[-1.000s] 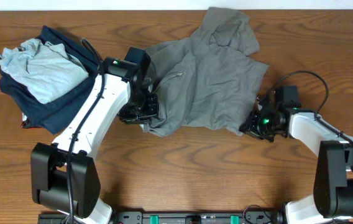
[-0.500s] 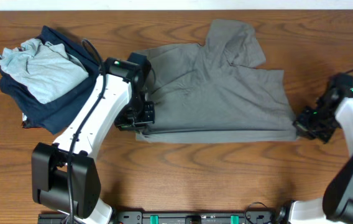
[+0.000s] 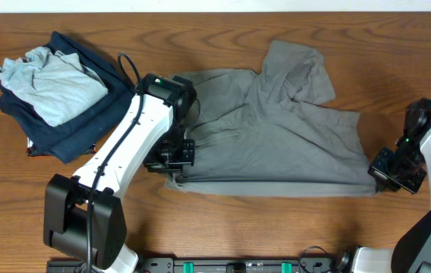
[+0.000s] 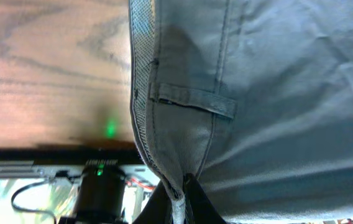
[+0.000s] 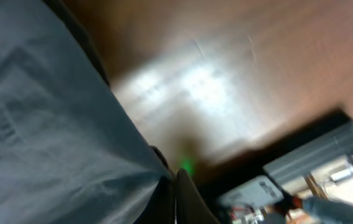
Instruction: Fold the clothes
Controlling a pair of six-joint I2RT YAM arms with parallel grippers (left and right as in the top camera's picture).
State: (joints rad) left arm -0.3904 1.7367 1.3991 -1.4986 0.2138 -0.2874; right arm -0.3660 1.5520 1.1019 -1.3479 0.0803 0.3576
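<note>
The grey shorts (image 3: 276, 140) lie stretched across the middle of the wooden table, folded flat with one leg bunched toward the back. My left gripper (image 3: 171, 158) is shut on the shorts' left edge; the left wrist view shows the waistband pinched between the fingers and a belt loop (image 4: 192, 102) lying free beyond them. My right gripper (image 3: 386, 168) is shut on the shorts' right edge; the right wrist view shows grey cloth (image 5: 58, 130) running into the closed fingers (image 5: 173, 199). The front edge of the cloth is pulled straight between both grippers.
A pale grey-blue shirt (image 3: 48, 80) lies on a dark navy folded garment (image 3: 75, 125) at the back left. Bare wooden table (image 3: 276, 227) runs along the front. A dark rail (image 3: 238, 265) lines the front edge.
Both grippers have pulled apart and toward the front, stretching the crumpled shorts into a flat wide shape. The right gripper moved far to the right; the shorts shifted right and forward.
</note>
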